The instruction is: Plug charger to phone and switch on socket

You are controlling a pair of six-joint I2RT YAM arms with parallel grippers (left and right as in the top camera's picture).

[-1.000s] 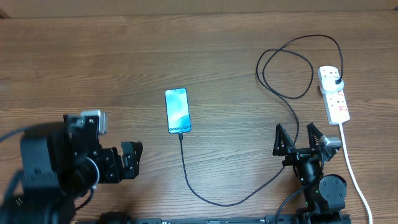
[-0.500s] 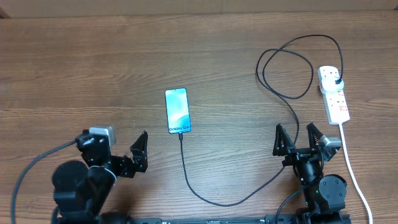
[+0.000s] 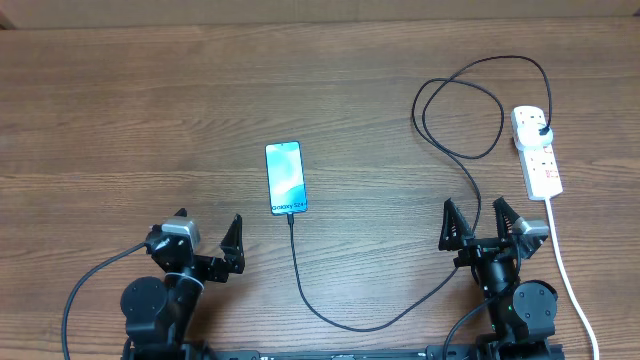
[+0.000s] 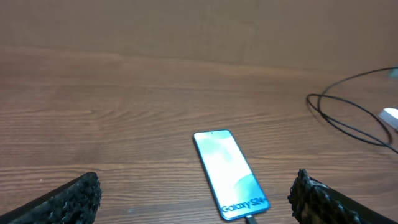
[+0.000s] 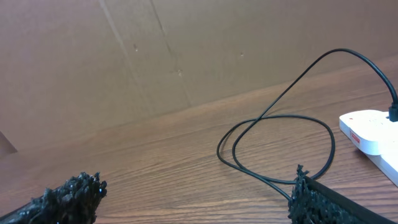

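Short of the socket (image 3: 540, 160), slightly left, my right gripper (image 3: 472, 207) sits spread, empty; socket's length runs away from me; left gripper (image 3: 207, 220), also spread, far off.

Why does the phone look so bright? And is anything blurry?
Left wrist view: the phone has a lit screen, pale blue, with sharp edges. Overhead view: even light, faint shadows, nothing smeared. Right wrist view: the cable is crisp, while the fingers close to the lens look slightly soft.
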